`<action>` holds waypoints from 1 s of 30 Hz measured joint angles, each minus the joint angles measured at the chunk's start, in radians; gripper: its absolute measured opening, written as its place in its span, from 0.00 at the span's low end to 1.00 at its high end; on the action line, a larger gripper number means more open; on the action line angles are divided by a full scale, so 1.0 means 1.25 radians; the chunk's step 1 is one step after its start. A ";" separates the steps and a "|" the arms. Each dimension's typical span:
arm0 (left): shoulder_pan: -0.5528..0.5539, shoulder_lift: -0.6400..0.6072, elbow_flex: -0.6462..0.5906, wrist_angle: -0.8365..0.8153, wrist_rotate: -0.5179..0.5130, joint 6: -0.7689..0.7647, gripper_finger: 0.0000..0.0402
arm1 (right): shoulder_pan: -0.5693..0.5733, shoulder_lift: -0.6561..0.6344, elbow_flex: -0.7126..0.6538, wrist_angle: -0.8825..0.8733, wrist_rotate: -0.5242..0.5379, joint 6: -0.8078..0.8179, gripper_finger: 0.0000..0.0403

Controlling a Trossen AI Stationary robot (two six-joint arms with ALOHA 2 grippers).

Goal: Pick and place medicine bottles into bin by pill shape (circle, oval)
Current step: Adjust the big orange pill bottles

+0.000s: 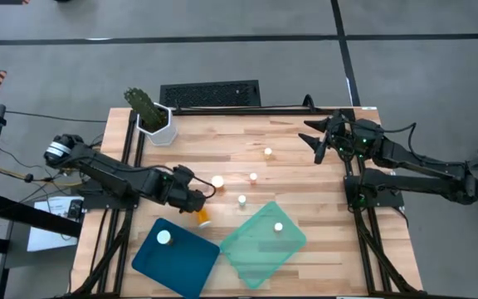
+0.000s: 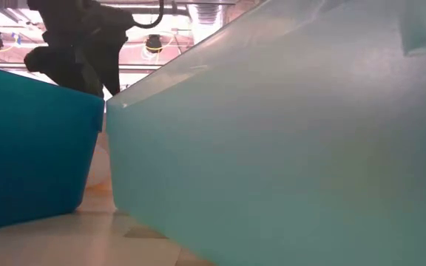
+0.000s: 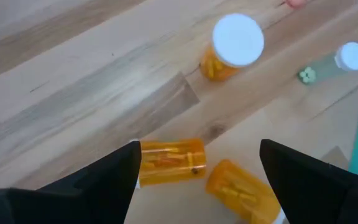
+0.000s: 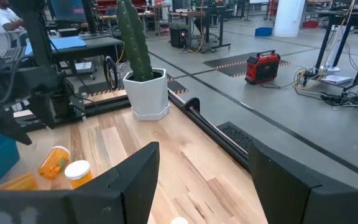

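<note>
The left gripper (image 3: 197, 177) hangs wide apart just over two bottles lying on the table (image 3: 73, 81): one (image 3: 169, 162) between its fingers, another (image 3: 241, 190) beside it. Beyond stands an upright bottle (image 3: 232, 46). The right gripper (image 1: 320, 143), also spread, waits far across.

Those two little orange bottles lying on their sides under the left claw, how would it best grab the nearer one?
Probably around the middle of the lying bottle, coming straight down from above. The left gripper hangs open over it, one finger on each side. Its round amber body lies flat on the wooden table, so fingers closing across the barrel would meet curved walls squarely. The second lying bottle sits very close, leaving little room there.
</note>
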 joint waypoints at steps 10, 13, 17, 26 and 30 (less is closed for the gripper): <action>0.126 0.052 0.000 0.013 0.123 0.245 0.80 | 0.000 0.000 0.000 -0.001 0.000 0.000 0.63; 0.161 0.067 0.000 0.006 0.196 0.390 0.80 | 0.000 0.000 0.000 -0.002 0.000 0.000 0.63; 0.191 0.060 0.000 0.009 0.306 0.605 0.80 | 0.000 0.000 0.000 -0.008 0.000 0.000 0.63; 0.182 0.059 0.001 0.014 0.353 0.944 0.80 | 0.000 0.000 0.000 -0.037 0.000 0.020 0.63; 0.182 0.100 0.001 0.015 0.347 1.008 0.80 | 0.000 0.000 0.000 -0.032 0.000 0.020 0.63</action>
